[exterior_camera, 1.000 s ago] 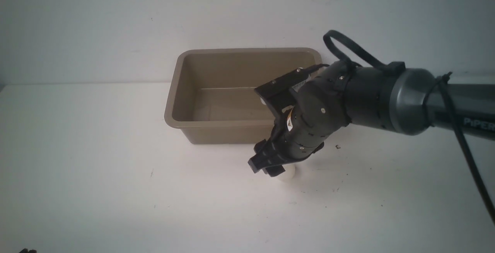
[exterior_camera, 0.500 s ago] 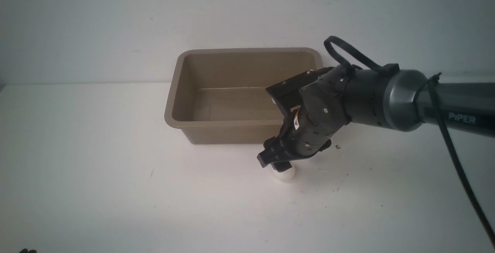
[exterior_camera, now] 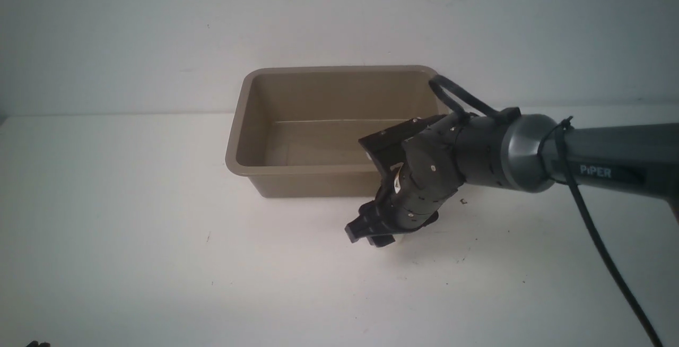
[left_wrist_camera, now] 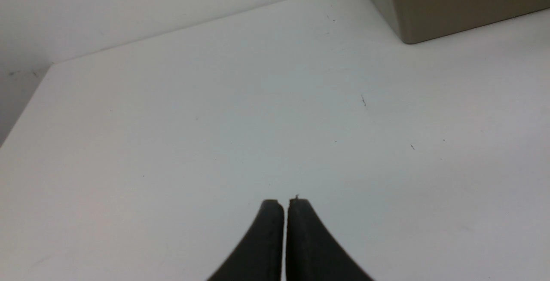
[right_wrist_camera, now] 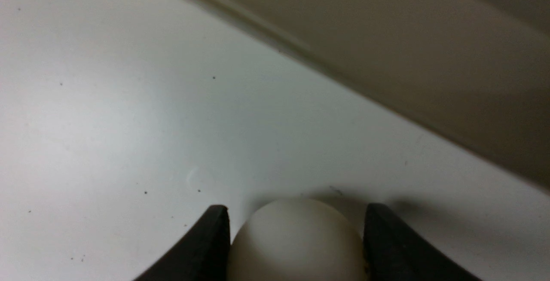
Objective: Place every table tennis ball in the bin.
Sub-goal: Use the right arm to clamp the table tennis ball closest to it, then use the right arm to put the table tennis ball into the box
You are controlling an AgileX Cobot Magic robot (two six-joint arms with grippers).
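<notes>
Pale, bare wall backs a white worktop (exterior_camera: 132,241) in the front view, where the right claw (exterior_camera: 367,234) points down with its tips at the surface. One bin (exterior_camera: 313,183) stands just behind that claw: a taupe tub with rounded corners, a flared rim and sloping walls, its floor bare as far as can be seen. What the claw holds is hidden behind its dark body. The left wrist view shows the left claw (left_wrist_camera: 285,203) drawn fully together with nothing between its fingers, over bare worktop and well apart from a corner of the bin. The right wrist view shows one table tennis ball (right_wrist_camera: 296,240), white, matte and smooth, with no mark on the side that faces the camera. It sits between the two black fingers (right_wrist_camera: 202,251) of the right claw, which press it on both sides. Its shadow falls on the worktop just ahead, and the bin's wall rises near, beyond the tips.
</notes>
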